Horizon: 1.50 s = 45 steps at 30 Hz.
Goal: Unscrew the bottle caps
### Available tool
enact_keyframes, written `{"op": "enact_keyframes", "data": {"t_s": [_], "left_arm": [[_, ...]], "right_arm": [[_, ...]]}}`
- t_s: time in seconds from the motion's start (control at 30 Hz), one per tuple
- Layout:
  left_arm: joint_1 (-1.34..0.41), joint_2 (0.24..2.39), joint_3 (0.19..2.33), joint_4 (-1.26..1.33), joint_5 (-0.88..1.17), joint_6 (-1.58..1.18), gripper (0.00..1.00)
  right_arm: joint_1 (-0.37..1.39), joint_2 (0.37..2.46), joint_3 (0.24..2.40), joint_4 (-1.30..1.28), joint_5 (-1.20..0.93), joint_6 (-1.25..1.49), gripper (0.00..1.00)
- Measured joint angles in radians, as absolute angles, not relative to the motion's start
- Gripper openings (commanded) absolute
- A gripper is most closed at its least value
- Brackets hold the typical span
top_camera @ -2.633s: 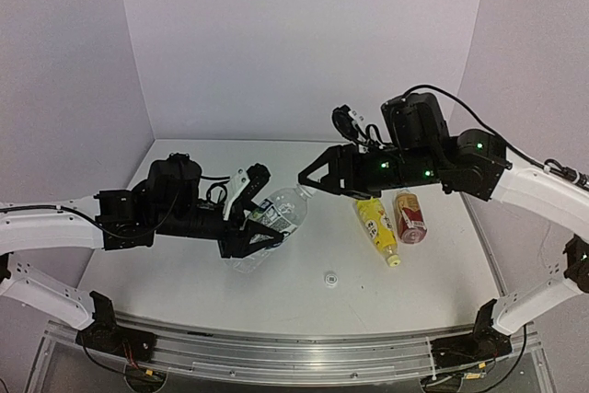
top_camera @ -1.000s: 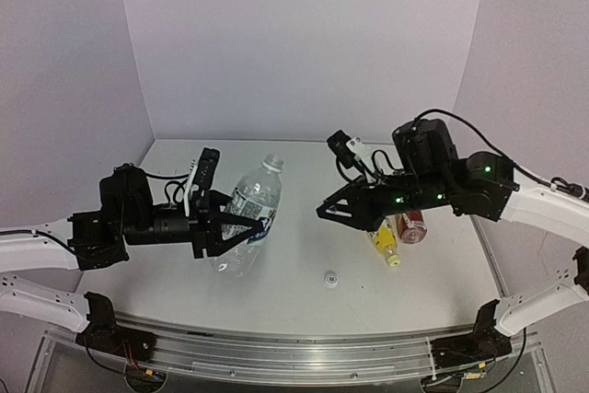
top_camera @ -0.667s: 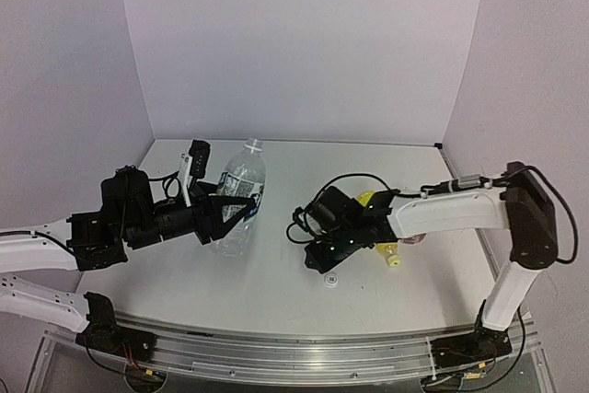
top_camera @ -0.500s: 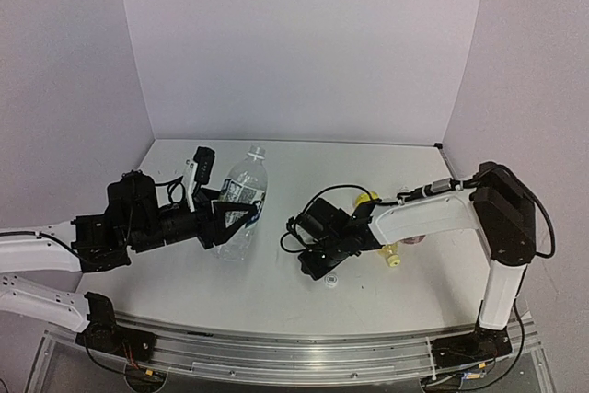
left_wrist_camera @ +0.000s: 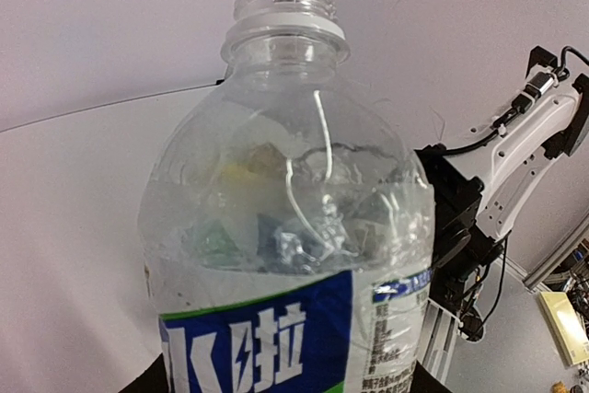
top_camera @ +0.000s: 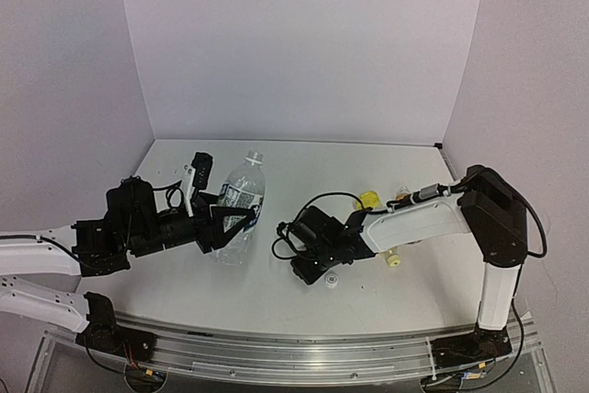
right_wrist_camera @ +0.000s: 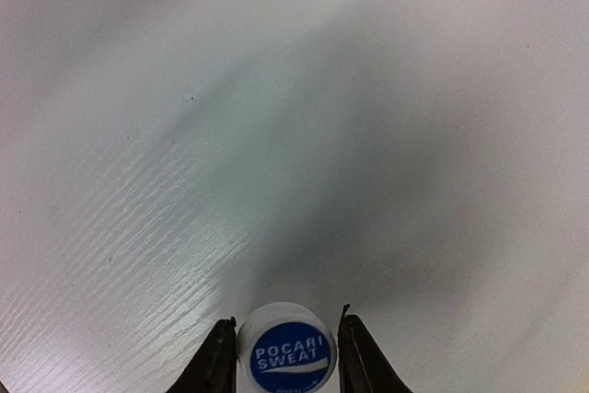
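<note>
While our left tool (top_camera: pixel 228 227) grips the uncapped clear bottle (top_camera: pixel 241 192), the Pocari Sweat cap (right_wrist_camera: pixel 286 349) lies between the fingertips of our right tool (right_wrist_camera: pixel 286 317), whose pinch we cannot tell.

Cap (right_wrist_camera: pixel 286 351) right of upright bottle (top_camera: pixel 237 213)

1. Clear bottle (top_camera: pixel 237 213) with blue-white label: near upright, left of centre, neck open, cap off
2. Its white cap (right_wrist_camera: pixel 284 349) lies flat to its right, blue Pocari Sweat logo up
3. Yellow bottle (top_camera: pixel 369 199) lies on its side farther right, partly hidden
</note>
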State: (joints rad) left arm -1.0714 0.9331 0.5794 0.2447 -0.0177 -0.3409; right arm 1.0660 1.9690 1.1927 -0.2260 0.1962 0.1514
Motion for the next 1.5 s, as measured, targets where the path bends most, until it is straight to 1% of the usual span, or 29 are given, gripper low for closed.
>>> {"op": "enact_keyframes", "data": {"t_s": [0.03,0.1,0.23,0.4,0.53,0.63,0.7,0.87,1.13,1.2,1.3,1.37,1.47,1.5], "left_arm": [[-1.071,0.930,0.577,0.245,-0.015,-0.340,0.00],[-1.071,0.923,0.573,0.247,0.001,-0.337,0.00],[-1.071,0.907,0.565,0.267,0.033,-0.326,0.00],[-1.071,0.892,0.554,0.308,0.096,-0.303,0.00],[-1.071,0.889,0.542,0.340,0.196,-0.279,0.00],[-1.071,0.891,0.536,0.372,0.280,-0.268,0.00],[-1.071,0.898,0.536,0.393,0.331,-0.262,0.00],[-1.071,0.943,0.536,0.434,0.415,-0.261,0.00],[-1.071,0.998,0.538,0.473,0.471,-0.260,0.00],[-1.071,1.010,0.545,0.473,0.472,-0.259,0.00],[-1.071,1.023,0.555,0.476,0.472,-0.259,0.00],[-1.071,1.026,0.556,0.482,0.472,-0.259,0.00],[-1.071,1.033,0.557,0.485,0.471,-0.259,0.00],[-1.071,1.036,0.557,0.484,0.471,-0.260,0.02]], "right_arm": [[1.066,1.969,1.192,-0.225,0.201,0.153,0.60],[1.068,1.968,1.189,-0.221,0.205,0.149,0.84],[1.068,1.921,1.147,-0.217,0.201,0.149,0.86],[1.068,1.684,1.044,-0.215,0.126,0.141,0.86],[1.068,1.415,0.964,-0.156,-0.049,0.110,0.88],[1.069,1.264,0.937,-0.078,-0.222,0.101,0.89],[1.071,1.208,0.939,-0.028,-0.299,0.102,0.89],[1.074,1.204,0.996,0.031,-0.388,0.101,0.89],[1.074,1.332,1.085,0.094,-0.385,0.114,0.88],[1.074,1.361,1.106,0.108,-0.399,0.128,0.88],[1.073,1.397,1.137,0.126,-0.436,0.156,0.84],[1.073,1.421,1.154,0.140,-0.458,0.175,0.74],[1.073,1.451,1.172,0.154,-0.483,0.207,0.52],[1.073,1.458,1.174,0.157,-0.490,0.212,0.44]]}}
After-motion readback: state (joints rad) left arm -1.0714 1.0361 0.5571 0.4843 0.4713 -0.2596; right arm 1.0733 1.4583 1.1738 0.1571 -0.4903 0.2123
